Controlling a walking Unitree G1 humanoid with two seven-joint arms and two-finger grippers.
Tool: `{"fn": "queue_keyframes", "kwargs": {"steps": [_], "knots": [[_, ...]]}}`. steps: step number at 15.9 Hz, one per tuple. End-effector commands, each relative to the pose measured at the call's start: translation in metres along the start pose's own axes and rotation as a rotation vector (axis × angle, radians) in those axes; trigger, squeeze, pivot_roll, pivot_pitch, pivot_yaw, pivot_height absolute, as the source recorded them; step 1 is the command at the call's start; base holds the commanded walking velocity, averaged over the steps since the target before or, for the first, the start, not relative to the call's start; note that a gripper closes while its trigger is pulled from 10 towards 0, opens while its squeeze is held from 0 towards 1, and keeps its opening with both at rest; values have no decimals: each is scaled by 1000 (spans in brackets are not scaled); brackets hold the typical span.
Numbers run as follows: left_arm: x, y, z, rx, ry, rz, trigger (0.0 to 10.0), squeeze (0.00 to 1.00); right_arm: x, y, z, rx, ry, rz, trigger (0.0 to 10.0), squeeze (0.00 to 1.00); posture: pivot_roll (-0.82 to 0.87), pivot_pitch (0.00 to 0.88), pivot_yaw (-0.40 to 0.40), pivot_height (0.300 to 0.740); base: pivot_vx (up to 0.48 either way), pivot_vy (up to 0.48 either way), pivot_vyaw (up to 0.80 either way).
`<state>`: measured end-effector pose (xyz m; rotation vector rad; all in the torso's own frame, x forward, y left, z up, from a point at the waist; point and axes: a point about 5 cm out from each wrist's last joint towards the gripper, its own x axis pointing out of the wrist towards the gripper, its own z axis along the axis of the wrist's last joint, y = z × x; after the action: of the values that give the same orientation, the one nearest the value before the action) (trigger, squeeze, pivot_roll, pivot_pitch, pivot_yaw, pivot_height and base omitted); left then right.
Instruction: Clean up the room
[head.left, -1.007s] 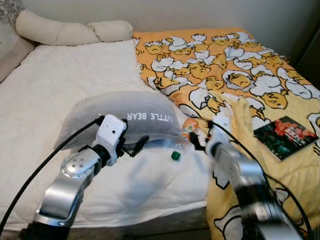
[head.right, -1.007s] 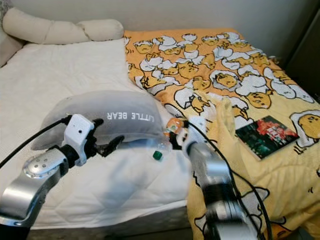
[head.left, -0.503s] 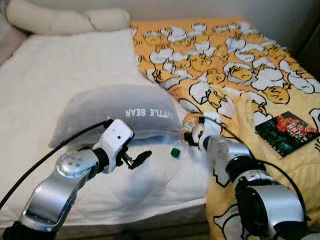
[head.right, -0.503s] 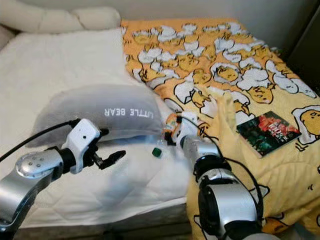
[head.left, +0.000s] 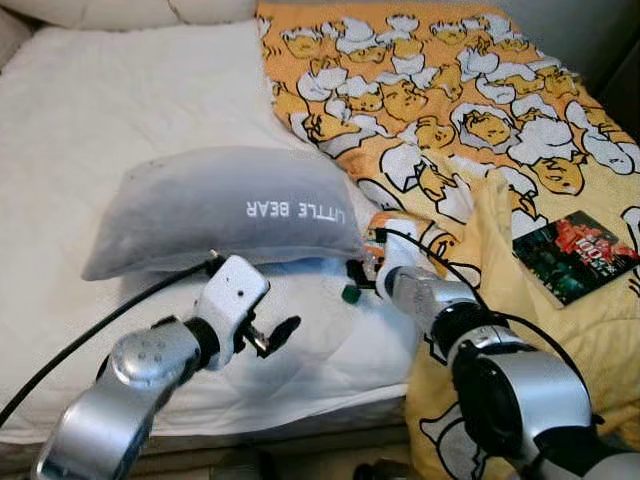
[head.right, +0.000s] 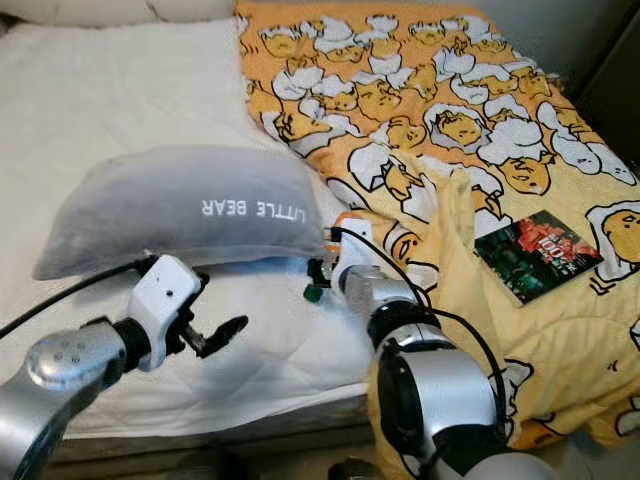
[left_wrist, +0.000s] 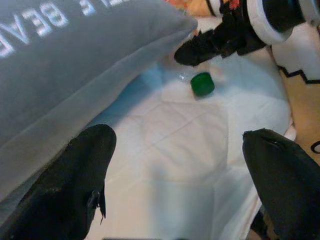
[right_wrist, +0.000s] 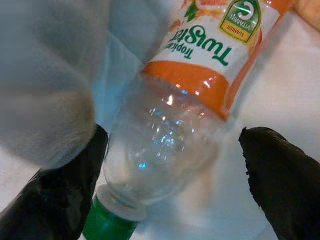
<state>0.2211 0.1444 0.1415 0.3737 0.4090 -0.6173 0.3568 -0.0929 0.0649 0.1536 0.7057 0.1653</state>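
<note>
Left eye view: a bed with a white sheet and, right of the grey pillow, a yellow egg-print blanket bearing a book. A clear bottle with orange label and green cap lies on the sheet at the pillow's right corner. Right gripper, fingers wide, straddles the bottle. Left gripper, fingers spread, hovers near the bed's front edge, below the pillow. Bare sheet extends beyond the pillow.

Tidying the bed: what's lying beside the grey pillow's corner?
A clear plastic bottle, green cap on, lies beside the grey pillow; the right gripper straddles it.
</note>
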Motion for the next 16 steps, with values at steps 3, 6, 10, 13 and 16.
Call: {"fn": "queue_keyframes", "kwargs": {"steps": [3, 6, 10, 13, 16], "knots": [[-3, -2, -6, -39, 34, 104, 10000, 0, 0, 2, 3, -13, -12, -38, 10000, 0, 67, 216, -64, 740, 0, 0, 0], [-6, -4, -3, -62, 24, 123, 10000, 0, 0, 3, 5, 39, -19, -50, 10000, 0, 85, 220, -73, 740, 0, 0, 0], [-7, -3, -4, -59, 32, 128, 10000, 0, 0, 5, 7, 77, -40, -41, 0, 0, 90, 222, -76, 740, 0, 0, 0], [-6, -2, -3, -60, 34, 130, 10000, 0, 0, 2, 11, 64, -54, -39, 0, 0, 84, 214, -77, 740, 0, 0, 0], [-4, -2, -2, -54, 28, 123, 10000, 0, -1, 0, 12, 41, -61, -40, 0, 0, 80, 206, -70, 740, 0, 0, 0]]}}
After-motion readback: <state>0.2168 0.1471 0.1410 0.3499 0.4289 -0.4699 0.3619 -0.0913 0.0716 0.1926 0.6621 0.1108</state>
